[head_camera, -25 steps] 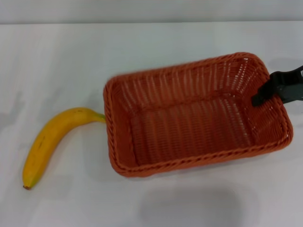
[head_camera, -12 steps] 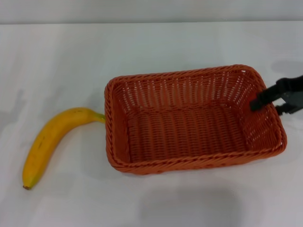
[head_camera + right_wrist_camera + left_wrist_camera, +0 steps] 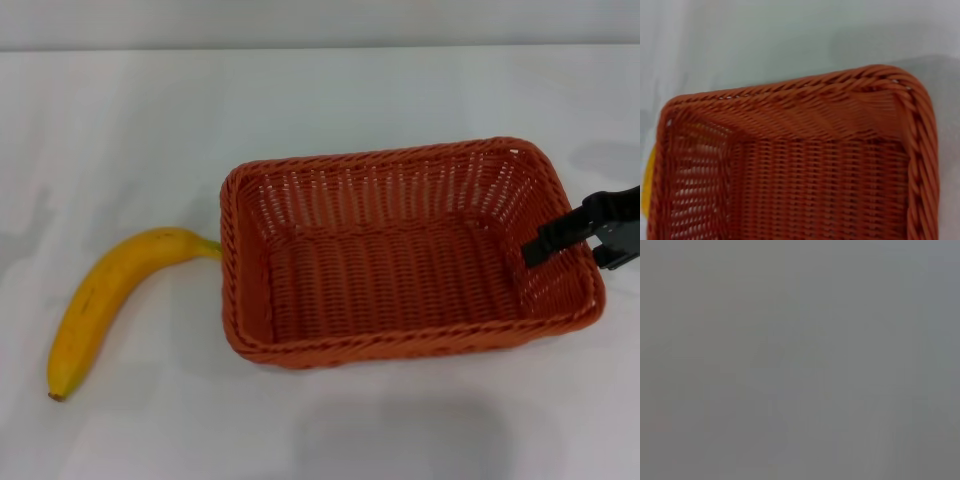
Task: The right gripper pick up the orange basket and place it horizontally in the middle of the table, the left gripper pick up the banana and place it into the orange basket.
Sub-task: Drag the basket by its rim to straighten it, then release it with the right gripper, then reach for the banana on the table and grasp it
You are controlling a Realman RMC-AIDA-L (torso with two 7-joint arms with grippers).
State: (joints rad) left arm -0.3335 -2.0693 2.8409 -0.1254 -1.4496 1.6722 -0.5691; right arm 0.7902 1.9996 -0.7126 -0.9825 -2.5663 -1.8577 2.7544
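Basket-and-banana job, roughly at the halfway mark by my read. Table (image 3: pixel 330 100) is plain white with plenty of bare surface along the far side and near edge.

Orange basket (image 3: pixel 400 270) sits flat on the table, long side running left-right, about centre and a bit toward the robot's right. It looks level with nothing inside, so placement reads as done or nearly done. Right wrist view shows its woven floor and braided rim (image 3: pixel 805 165) from close above, empty.

Banana (image 3: pixel 105 300) lies on the table on the robot's left, untouched. Its green stem tip is right against, or just beside, the basket's left wall; can't tell if it actually touches. A yellow sliver of it peeks past the basket wall in the right wrist view.

Right gripper (image 3: pixel 560 238) is at the basket's right-hand short wall. One black finger reaches over the rim into the basket, the rest of the gripper outside. It is open around that wall, already released, though the outer finger is hard to make out.

Left gripper is not in the head view; left wrist view is blank grey, so finger state unknown.

Left to do, as I judge: right backs off rightward, where room is tight at the view edge. Left then takes the banana; the open table around its lower half gives clearance, while the stem end is crowded by the basket.
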